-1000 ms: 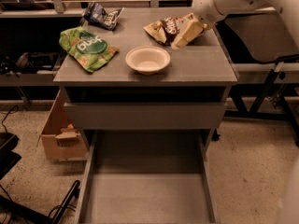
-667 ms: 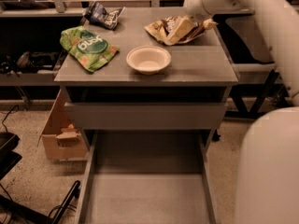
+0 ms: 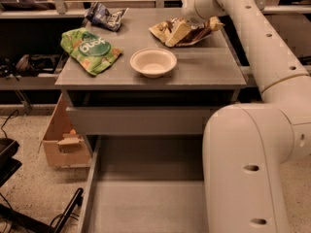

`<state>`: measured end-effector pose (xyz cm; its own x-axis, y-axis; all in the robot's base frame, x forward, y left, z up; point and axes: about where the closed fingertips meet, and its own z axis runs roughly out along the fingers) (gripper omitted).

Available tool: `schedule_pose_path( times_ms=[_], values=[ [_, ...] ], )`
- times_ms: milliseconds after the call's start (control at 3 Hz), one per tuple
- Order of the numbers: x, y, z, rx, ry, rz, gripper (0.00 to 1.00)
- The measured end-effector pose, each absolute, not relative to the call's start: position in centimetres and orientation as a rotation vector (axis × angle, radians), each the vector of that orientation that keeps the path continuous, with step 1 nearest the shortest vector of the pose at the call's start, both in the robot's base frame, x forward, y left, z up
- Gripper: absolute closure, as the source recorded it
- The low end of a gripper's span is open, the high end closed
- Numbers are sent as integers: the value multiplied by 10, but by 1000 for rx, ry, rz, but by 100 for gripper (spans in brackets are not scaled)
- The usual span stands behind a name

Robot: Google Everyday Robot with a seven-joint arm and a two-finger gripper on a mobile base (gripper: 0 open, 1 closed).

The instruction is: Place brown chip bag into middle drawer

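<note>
The brown chip bag (image 3: 194,32) lies crinkled on the back right of the cabinet top. My gripper (image 3: 178,32) reaches down from the wrist (image 3: 197,6) and hovers over the bag, hiding some of it. The bag still lies on the surface. The middle drawer (image 3: 141,203) is pulled out wide open at the bottom of the view, its flat grey floor bare. My arm's large elbow section (image 3: 243,174) covers the drawer's right side.
A white bowl (image 3: 153,62) sits mid-top, a green bag (image 3: 90,50) at the left, a small dark blue bag (image 3: 106,14) at the back left. The upper drawer's flat front (image 3: 136,120) sits above the open one. A cardboard box (image 3: 63,142) stands on the floor at the left.
My arm has swung so its elbow now fills the right foreground. The gripper has shifted a little left over the bag. The bag has stayed in place.
</note>
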<state>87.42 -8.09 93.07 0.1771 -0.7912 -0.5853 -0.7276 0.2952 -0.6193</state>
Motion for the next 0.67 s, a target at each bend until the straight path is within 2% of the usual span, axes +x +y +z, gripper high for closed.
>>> schedule_pose_path(
  times_ms=[667],
  values=[
    [908,-93,891,-1345,1703,-100,0]
  ],
)
